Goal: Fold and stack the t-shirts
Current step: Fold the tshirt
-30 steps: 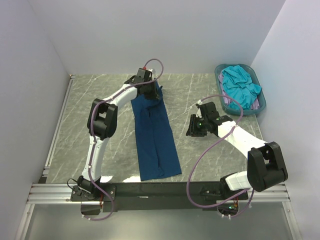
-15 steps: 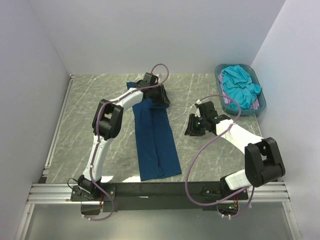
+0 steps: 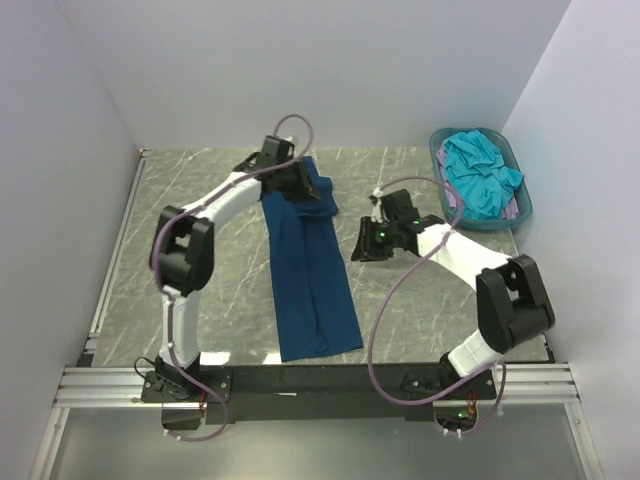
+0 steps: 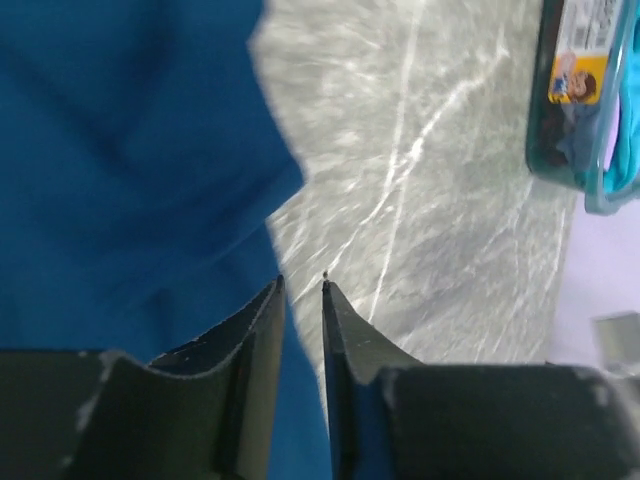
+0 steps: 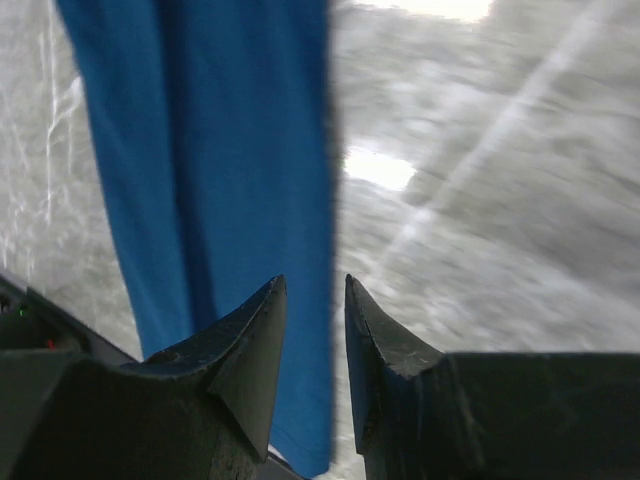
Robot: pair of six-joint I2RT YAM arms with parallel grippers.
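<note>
From above, the navy tee (image 3: 310, 280) lies on the desk (image 3: 240, 290) as a long narrow strip, from the middle of the far edge down to the near edge, with its far end a bit wider and wrinkled. The left gripper (image 3: 300, 188) is over this far end, and the right gripper (image 3: 362, 248) is low over the bare desk just beside the right edge of the strip. The basket (image 3: 437, 150) stands in the far right corner; a turquoise tee (image 3: 480, 170) is heaped in it and a lilac tee (image 3: 512, 210) shows under that at the near rim. In the left wrist view, the left gripper (image 4: 302, 285) has its jaws only a little apart and nothing is between them; the navy tee (image 4: 130, 150) fills the left side, its edge runs just below the tips, the desk (image 4: 430, 200) is on the right and the basket (image 4: 545, 90) is at the top right. In the right wrist view, the right gripper (image 5: 315, 285) also has a narrow gap and holds nothing; the edge of the navy tee (image 5: 220, 150) lies under the tips, with bare desk (image 5: 500, 200) to the right.
</note>
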